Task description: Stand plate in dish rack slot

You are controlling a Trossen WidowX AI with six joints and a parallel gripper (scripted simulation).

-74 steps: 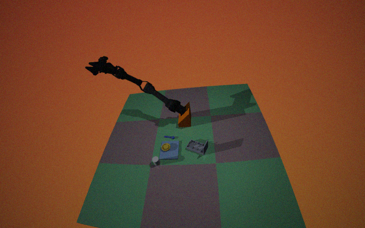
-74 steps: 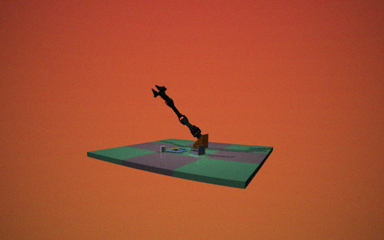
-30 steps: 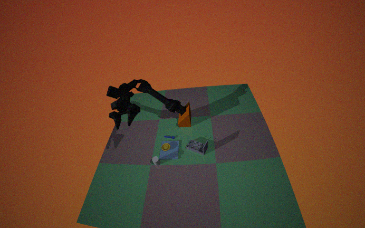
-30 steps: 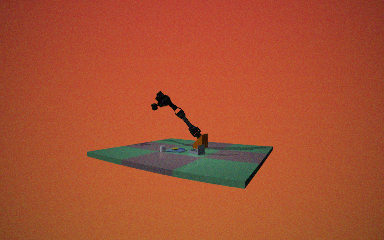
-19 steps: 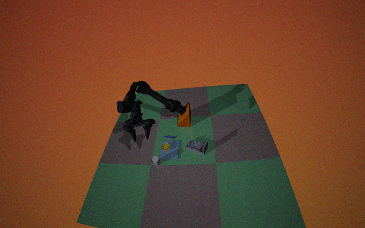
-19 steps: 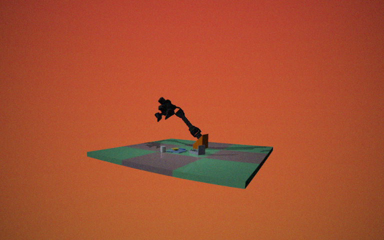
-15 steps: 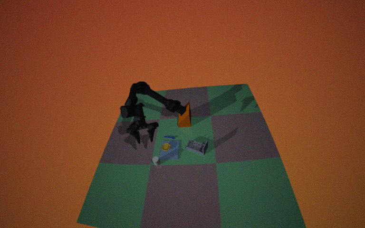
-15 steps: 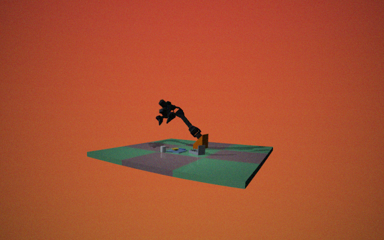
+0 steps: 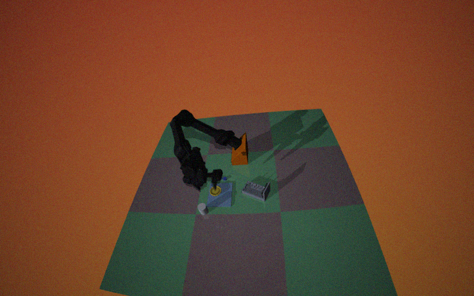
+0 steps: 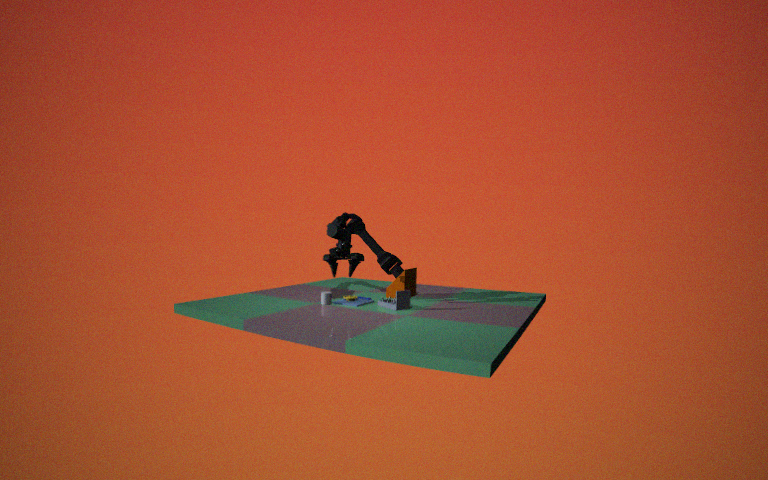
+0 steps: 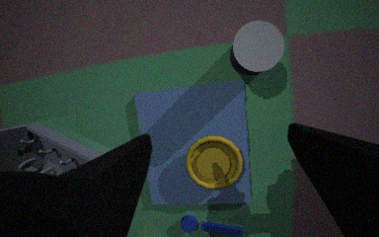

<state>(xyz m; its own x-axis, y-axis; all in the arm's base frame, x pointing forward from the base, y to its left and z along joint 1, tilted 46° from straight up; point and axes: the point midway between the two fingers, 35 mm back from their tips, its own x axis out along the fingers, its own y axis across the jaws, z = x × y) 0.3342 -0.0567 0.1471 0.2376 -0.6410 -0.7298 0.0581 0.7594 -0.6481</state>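
The yellow round plate (image 9: 216, 192) (image 10: 350, 297) (image 11: 212, 162) lies flat on a low blue slab (image 9: 225, 200) (image 10: 361, 302) (image 11: 192, 101). The grey dish rack (image 9: 253, 195) (image 10: 390, 306) (image 11: 69, 141) stands beside the slab, with small rails on its base and a taller wall at one end. No plate stands in it. My gripper (image 9: 207, 189) (image 10: 342, 276) (image 11: 218, 136) is open and empty, pointing down, well above the plate. In the wrist view the plate shows a little below the line between the fingertips. The left finger hides part of the rack there.
A light grey cylinder (image 9: 202, 209) (image 10: 326, 297) (image 11: 259, 45) stands near one corner of the slab. A small blue object (image 9: 224, 178) (image 11: 222, 228) with a round end lies by the slab's edge on the robot's side. An orange wedge-shaped block (image 9: 239, 157) (image 10: 408, 283) stands at the arm's base.
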